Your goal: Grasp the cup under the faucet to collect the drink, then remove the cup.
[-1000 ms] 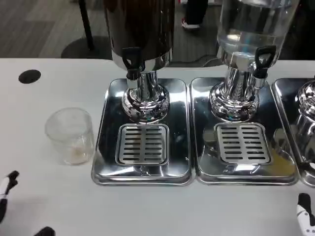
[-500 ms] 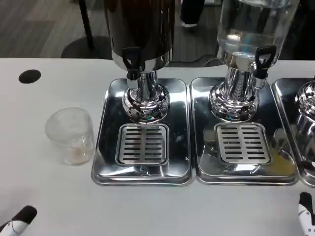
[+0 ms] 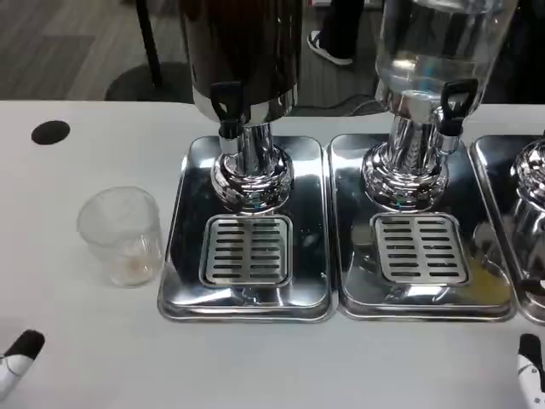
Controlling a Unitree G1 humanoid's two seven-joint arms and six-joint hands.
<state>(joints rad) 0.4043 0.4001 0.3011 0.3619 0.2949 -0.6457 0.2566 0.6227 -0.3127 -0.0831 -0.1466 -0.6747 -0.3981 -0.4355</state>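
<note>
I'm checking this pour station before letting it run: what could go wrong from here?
The clear cup stands on the table left of the drip tray, not under the black faucet; opening the tap now would spill. Its thin, transparent wall may tip or slip when the left robot hand grasps it.

White tabletop (image 3: 77, 341) w/ a small round black hole (image 3: 50, 132) near its far left edge. Second polished steel drip tray (image 3: 423, 228), rectangular w/ slotted grate, sits just right of the dark dispenser's tray, edges nearly touching. On it stands a chrome pedestal (image 3: 405, 175) carrying a clear cylindrical drink tank (image 3: 443, 47) w/ clear liquid inside; black lever tap (image 3: 455, 104) sticks out at its front right. Third shiny tray (image 3: 511, 213) at far right, cut by frame edge, w/ part of another chrome base (image 3: 532, 175). Behind table: grey carpet floor (image 3: 68, 47), dark round stand base (image 3: 149, 81), someone's dark shoe w/ white sole (image 3: 328, 49).
</note>
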